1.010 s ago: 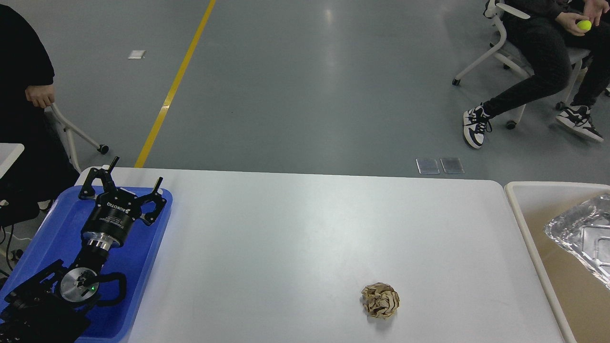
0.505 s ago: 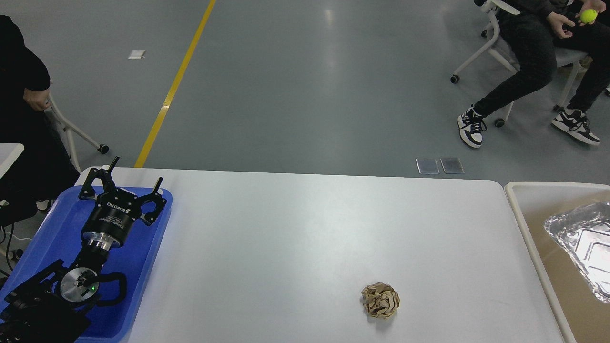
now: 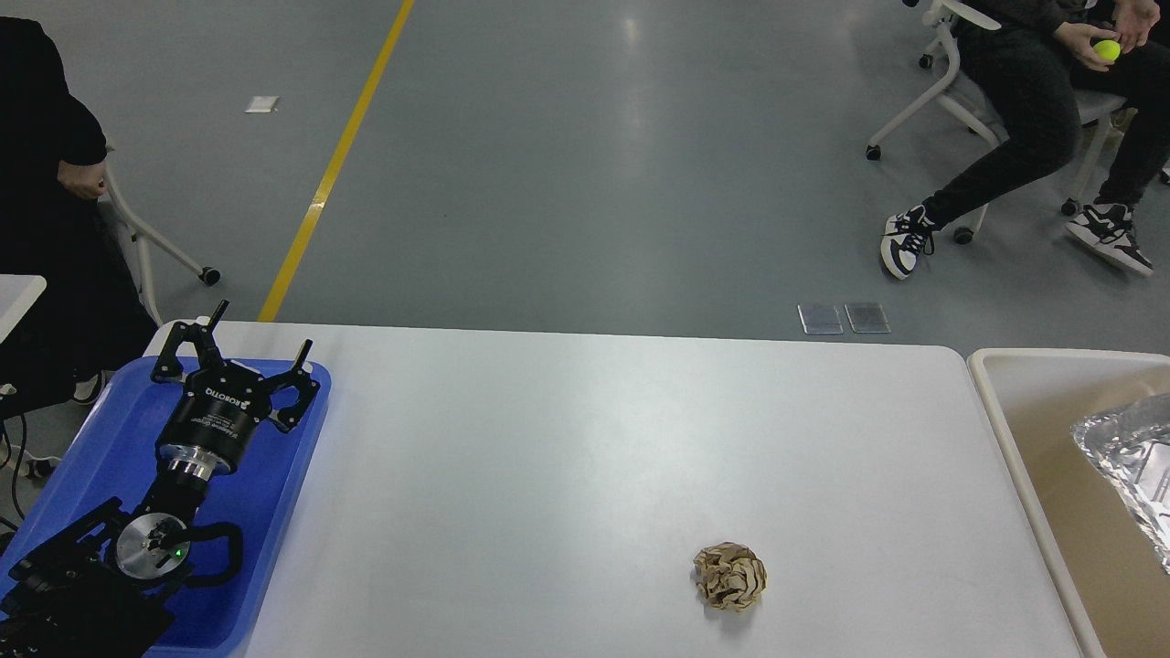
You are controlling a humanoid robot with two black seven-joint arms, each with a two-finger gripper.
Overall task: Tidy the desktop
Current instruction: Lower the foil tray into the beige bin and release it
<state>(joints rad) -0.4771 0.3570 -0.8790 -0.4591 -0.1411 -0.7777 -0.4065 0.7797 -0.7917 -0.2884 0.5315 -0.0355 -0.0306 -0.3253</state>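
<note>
The white desktop (image 3: 567,439) fills the lower middle of the head view. A crumpled brown paper ball (image 3: 729,576) lies on it at the front right. My left gripper (image 3: 260,331) is open and empty, held above the far end of the blue tray (image 3: 82,457) at the left, far from the ball. A foil tray (image 3: 1133,466) lies in the beige bin (image 3: 996,402) at the right edge, partly cut off. My right gripper is out of view.
People sit on wheeled chairs on the grey floor beyond the table, one at the far right (image 3: 1024,100) holding a yellow ball, one at the left (image 3: 46,183). A yellow floor line (image 3: 338,155) runs away from the table.
The foil tray in the bin has slid to the right, further out of frame. My left arm and the paper ball have not moved. The seated people shifted a little.
</note>
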